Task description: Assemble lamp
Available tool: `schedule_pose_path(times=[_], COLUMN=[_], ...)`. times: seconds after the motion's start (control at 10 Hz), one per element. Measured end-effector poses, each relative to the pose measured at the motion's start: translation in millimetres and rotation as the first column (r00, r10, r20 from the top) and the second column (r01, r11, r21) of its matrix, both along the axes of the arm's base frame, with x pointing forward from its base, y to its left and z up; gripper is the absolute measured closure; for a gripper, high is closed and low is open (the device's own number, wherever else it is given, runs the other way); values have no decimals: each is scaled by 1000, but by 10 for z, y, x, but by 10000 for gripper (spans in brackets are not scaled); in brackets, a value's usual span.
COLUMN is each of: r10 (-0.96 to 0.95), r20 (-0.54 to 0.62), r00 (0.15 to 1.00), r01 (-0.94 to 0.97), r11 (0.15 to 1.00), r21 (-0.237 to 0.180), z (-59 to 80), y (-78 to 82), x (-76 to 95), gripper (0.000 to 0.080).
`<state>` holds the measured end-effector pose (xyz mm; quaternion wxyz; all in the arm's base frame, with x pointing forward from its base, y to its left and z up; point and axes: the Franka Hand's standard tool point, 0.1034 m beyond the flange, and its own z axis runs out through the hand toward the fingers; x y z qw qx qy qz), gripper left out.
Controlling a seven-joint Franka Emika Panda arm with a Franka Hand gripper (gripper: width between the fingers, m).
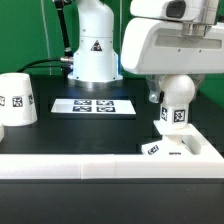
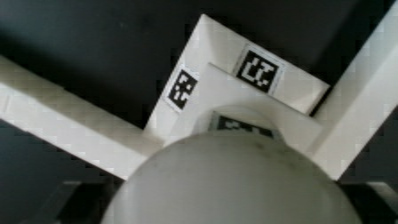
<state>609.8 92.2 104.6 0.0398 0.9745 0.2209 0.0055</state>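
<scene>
My gripper (image 1: pixel 172 86) is shut on the white lamp bulb (image 1: pixel 176 106) and holds it with the tagged neck pointing down. The bulb sits in the top of the flat square lamp base (image 1: pixel 164 148), which lies in the corner of the white rails at the exterior view's right. In the wrist view the bulb (image 2: pixel 222 180) fills the foreground between my dark fingers (image 2: pixel 50 205), and the tagged base (image 2: pixel 231 85) lies beyond it. The tapered shade (image 1: pixel 15 98) stands on the table at the exterior view's far left.
The marker board (image 1: pixel 93 104) lies flat in front of the robot's pedestal (image 1: pixel 93 55). A white rail (image 1: pixel 90 160) runs along the table's front and a second rail (image 1: pixel 206 142) meets it at the right, forming the corner around the base.
</scene>
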Motion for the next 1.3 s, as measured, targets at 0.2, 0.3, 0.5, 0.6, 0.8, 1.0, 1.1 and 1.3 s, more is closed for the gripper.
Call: schedule_pose_path(times=[0.2,0.3,0.5,0.6,0.8,1.0,1.1,1.3], r10=[-123,-242,-487,-591,-721,-786,-810,-887], r20=[8,12,4,-4,-12,-8,-10,-18], r00=[992,970,873,807,693,618,587,461], r01=[123,241,486,590,720,785,808,885], r11=[992,970,873,805,690,616,585,458], r21=[6,18,47,62,73,72,74,79], z=[-1,0,2,6,7,4,5,5], y=[8,14,28,42,44,64,59,63], x=[-2,-10,-33,-33,-34,-40,-38,-40], gripper=[225,225,225,225,225,225,225,225])
